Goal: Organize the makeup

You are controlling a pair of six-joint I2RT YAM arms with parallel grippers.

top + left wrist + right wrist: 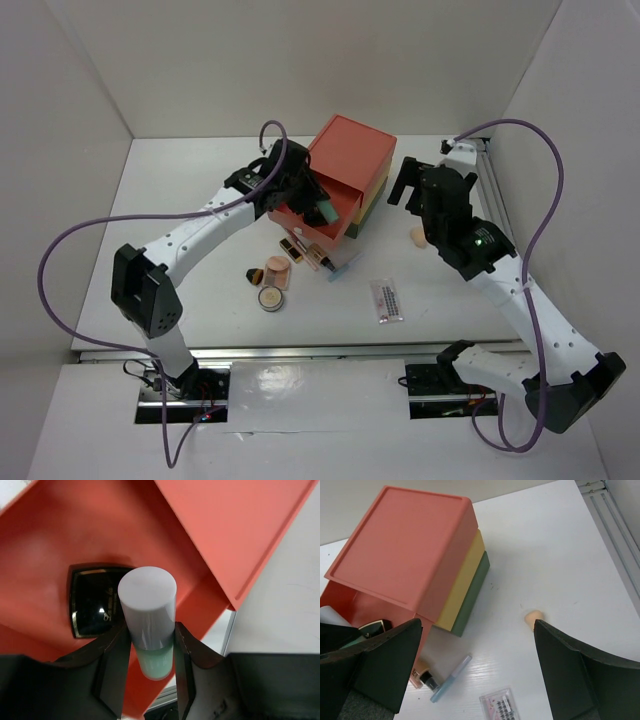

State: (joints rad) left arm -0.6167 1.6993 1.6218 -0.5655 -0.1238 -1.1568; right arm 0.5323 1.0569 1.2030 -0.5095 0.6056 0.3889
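Observation:
My left gripper (318,206) is shut on the white-green tube (148,615) and holds it over the open coral top drawer (60,535). A black square compact (95,605) lies in that drawer. My right gripper (477,630) is open and empty above the table, right of the drawer box (350,160). The peach sponge (533,616) lies by its right finger. On the table lie a blue stick (451,678), a clear lash pack (500,706), a beige bottle with a black cap (422,672), lipstick tubes (300,250) and round beige compacts (270,298).
The drawer box has a coral top, a yellow middle drawer (465,580) and a green bottom drawer (472,597), both shut. White walls enclose the table on the left, back and right. A metal rail (495,200) runs along the right side.

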